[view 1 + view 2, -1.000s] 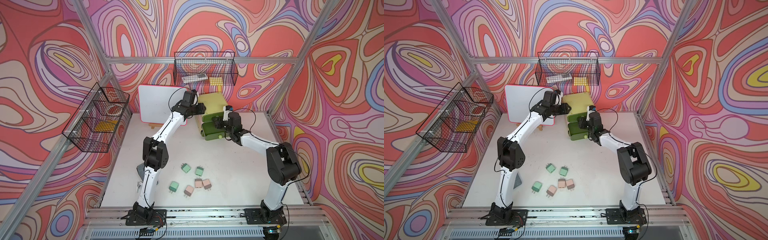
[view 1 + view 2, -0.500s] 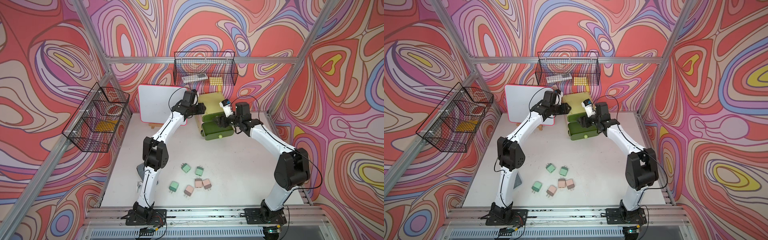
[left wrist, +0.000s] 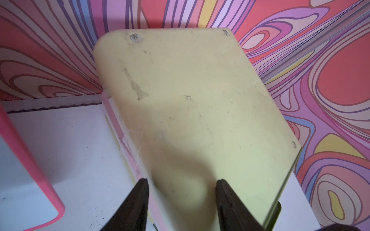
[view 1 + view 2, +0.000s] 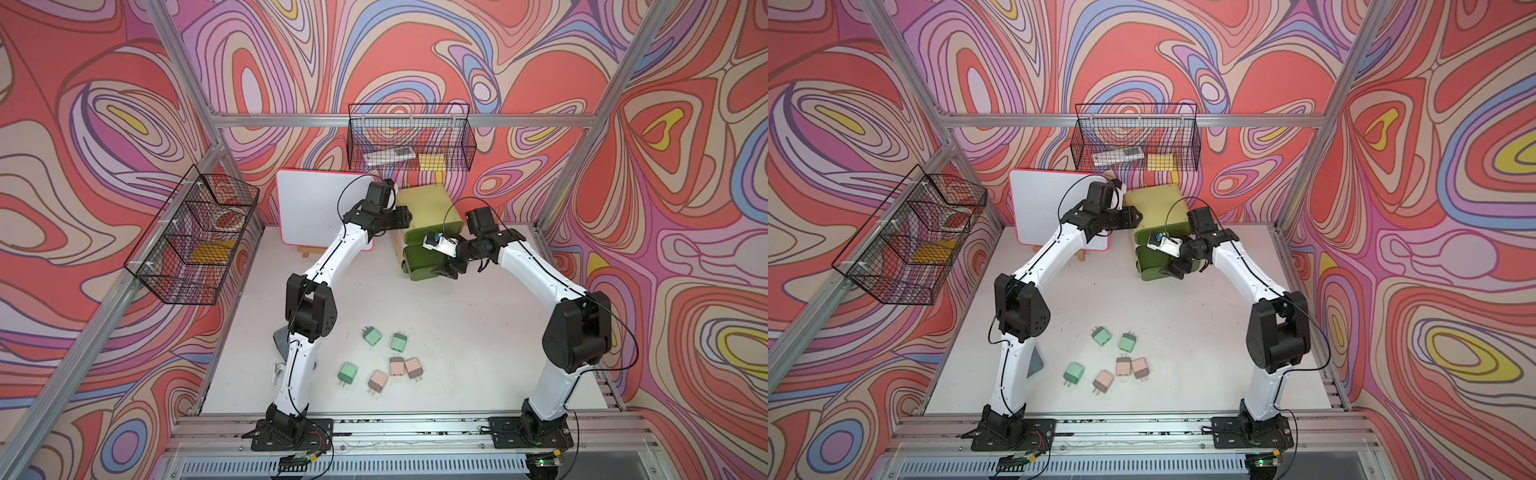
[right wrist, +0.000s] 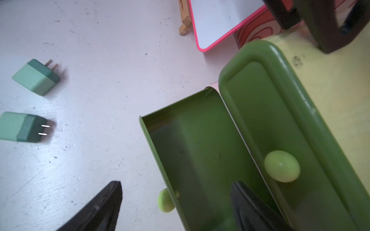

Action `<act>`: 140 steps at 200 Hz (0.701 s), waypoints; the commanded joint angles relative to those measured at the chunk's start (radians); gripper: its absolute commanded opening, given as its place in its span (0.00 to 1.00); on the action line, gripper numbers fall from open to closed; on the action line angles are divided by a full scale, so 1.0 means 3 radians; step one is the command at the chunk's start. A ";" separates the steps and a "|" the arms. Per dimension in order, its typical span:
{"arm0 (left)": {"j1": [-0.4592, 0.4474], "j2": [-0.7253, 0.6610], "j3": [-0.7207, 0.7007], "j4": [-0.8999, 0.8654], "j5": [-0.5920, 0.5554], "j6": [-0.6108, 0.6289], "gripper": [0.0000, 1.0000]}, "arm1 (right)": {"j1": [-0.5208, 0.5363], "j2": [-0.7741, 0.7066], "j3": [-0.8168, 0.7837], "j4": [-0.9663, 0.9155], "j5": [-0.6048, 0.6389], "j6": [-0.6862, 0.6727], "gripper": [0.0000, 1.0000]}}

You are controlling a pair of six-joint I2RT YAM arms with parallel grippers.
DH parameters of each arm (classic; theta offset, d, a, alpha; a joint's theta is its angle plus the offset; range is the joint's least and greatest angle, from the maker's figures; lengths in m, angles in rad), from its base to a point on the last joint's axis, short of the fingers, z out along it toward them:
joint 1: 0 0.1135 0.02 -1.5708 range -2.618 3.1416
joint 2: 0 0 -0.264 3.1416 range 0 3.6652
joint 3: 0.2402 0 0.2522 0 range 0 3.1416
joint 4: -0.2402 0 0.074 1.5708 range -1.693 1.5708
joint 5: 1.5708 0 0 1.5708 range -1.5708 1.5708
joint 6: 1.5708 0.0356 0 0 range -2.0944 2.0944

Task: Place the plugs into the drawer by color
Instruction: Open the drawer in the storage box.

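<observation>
Lets go within the last second: at the right gripper (image 4: 446,269), jaws now spread wide and empty, backed off the ball knob (image 5: 165,200) of the shut drawer above the pulled-out one (image 5: 200,152). Leaves an open compartment ready for a colour, probably the mint plugs (image 4: 371,336), lying loose on the surface (image 4: 478,353) beside the pink plugs (image 4: 397,366), well apart from the chest (image 4: 424,203). Seen only in the right wrist view: drawer bare inside. Seen only in the left wrist view: left gripper (image 3: 181,180) over the chest top, jaws partly apart — cannot tell whether clamped.
</observation>
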 commanded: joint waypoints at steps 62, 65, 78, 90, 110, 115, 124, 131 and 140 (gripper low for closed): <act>-0.0018 -0.0038 -0.0061 -0.0126 -0.0054 0.0081 0.53 | 0.0050 0.0537 0.0518 -0.0569 0.0513 -0.0411 0.87; -0.0018 -0.0035 -0.0057 -0.0126 -0.0055 0.0080 0.53 | 0.0057 0.0545 0.0514 -0.0577 0.0521 -0.0407 0.87; -0.0015 -0.0029 -0.0057 -0.0126 -0.0050 0.0067 0.53 | 0.0092 0.0559 0.0491 -0.0604 0.0552 -0.0389 0.87; -0.0018 -0.0028 -0.0057 -0.0121 -0.0042 0.0068 0.53 | 0.0121 0.0554 0.0455 -0.0600 0.0588 -0.0372 0.87; -0.0018 -0.0030 -0.0054 -0.0109 -0.0032 0.0056 0.53 | 0.0159 0.0534 0.0399 -0.0595 0.0656 -0.0327 0.87; -0.0016 -0.0030 -0.0055 -0.0102 -0.0026 0.0055 0.53 | 0.0165 0.0523 0.0384 -0.0600 0.0673 -0.0315 0.87; -0.0018 -0.0034 -0.0054 -0.0100 -0.0014 0.0051 0.53 | 0.0178 0.0508 0.0363 -0.0601 0.0704 -0.0297 0.87; -0.0017 -0.0033 -0.0056 -0.0095 -0.0008 0.0043 0.53 | 0.0184 0.0496 0.0351 -0.0606 0.0726 -0.0281 0.87; -0.0018 -0.0033 -0.0051 -0.0087 0.0003 0.0043 0.53 | 0.0193 0.0474 0.0335 -0.0609 0.0752 -0.0261 0.87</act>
